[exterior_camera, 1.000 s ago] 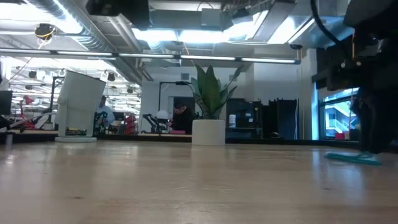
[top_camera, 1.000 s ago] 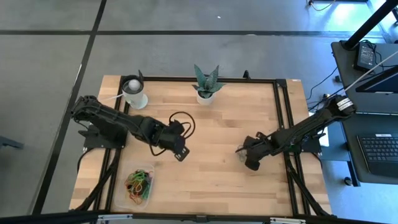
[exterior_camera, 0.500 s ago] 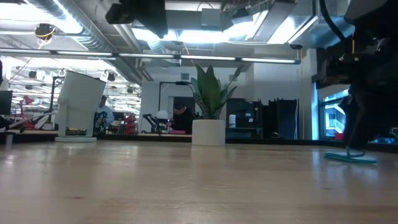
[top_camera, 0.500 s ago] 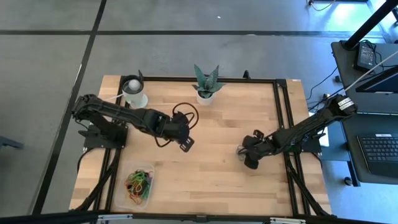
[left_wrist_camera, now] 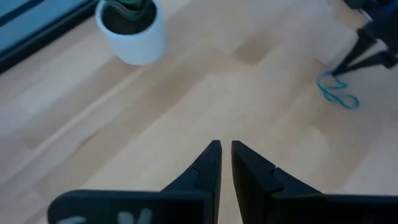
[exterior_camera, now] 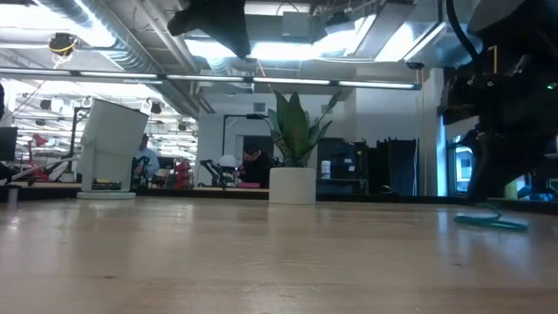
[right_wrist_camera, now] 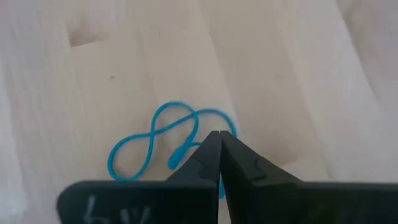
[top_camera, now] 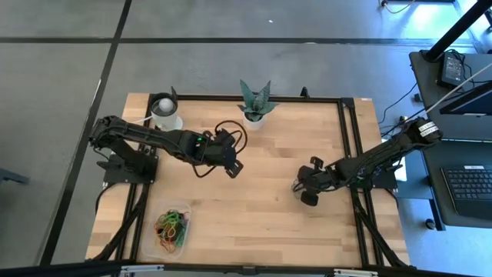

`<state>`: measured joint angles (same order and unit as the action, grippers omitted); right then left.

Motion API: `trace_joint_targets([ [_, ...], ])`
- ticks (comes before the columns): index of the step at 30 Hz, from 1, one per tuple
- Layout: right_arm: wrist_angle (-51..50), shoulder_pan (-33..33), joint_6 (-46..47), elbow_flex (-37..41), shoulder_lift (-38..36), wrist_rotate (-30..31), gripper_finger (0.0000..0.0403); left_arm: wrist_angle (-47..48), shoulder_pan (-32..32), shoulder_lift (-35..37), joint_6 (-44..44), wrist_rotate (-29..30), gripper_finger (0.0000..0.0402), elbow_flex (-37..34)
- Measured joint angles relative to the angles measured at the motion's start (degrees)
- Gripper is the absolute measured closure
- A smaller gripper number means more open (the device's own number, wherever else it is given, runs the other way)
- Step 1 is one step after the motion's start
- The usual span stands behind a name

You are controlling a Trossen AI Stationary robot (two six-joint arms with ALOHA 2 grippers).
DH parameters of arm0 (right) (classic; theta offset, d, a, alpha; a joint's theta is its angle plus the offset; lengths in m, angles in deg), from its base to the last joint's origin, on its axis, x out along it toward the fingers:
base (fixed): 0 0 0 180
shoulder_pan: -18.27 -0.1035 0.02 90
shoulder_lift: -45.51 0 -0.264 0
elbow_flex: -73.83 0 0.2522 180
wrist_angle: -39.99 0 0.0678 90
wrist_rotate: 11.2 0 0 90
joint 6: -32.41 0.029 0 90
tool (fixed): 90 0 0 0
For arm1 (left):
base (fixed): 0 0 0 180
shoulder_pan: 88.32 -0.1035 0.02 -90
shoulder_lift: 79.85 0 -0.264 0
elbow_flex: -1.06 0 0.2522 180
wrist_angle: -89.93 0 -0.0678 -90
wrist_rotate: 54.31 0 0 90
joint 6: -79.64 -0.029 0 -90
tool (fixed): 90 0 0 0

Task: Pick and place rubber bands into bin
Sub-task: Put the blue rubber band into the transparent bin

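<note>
Blue rubber band [right_wrist_camera: 163,137] shows clearly from both wrists and the low view — right hand [right_wrist_camera: 217,140] pinched on it; left hand [left_wrist_camera: 224,149] narrow, empty, mid-worktop [top_camera: 261,208].

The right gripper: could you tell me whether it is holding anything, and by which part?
The right gripper is shut on one end of the blue rubber band.
</note>
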<state>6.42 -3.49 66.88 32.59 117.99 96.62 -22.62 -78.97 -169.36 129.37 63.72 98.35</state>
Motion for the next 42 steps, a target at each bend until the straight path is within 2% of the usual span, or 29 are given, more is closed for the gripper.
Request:
trace_joint_targets([
  [5,-0.4,1.9,-4.5,-2.6,-1.2,-1.1,0.0399,0.0,-1.7,0.0,0.0,1.1,0.0370,0.0],
  [10,-4.9,2.9,-6.7,-5.7,-3.6,-1.5,0.0399,0.0,-2.7,0.0,0.0,1.0,0.0370,0.0],
  [14,-8.4,3.2,-4.5,-6.6,-5.6,-1.5,0.0395,0.0,-2.8,0.0,0.0,0.7,0.0370,0.0],
  [19,-10.7,3.2,0.1,-6.5,-5.8,-1.6,0.0371,-0.1,-2.3,0.0,0.0,0.6,0.0370,0.0],
  [32,5.2,3.2,-0.7,3.3,-5.4,-7.9,0.0288,-0.1,-2.3,0.0,0.0,0.6,0.0370,0.0],
  [38,10.4,3.2,-7.9,7.3,-5.4,-8.1,0.0289,-0.1,-2.3,0.0,0.0,0.7,0.0370,0.0],
  [42,12.8,3.1,-9.6,9.2,-5.4,-8.5,0.0300,-0.1,-2.3,0.0,0.0,0.8,0.0370,0.0],
])
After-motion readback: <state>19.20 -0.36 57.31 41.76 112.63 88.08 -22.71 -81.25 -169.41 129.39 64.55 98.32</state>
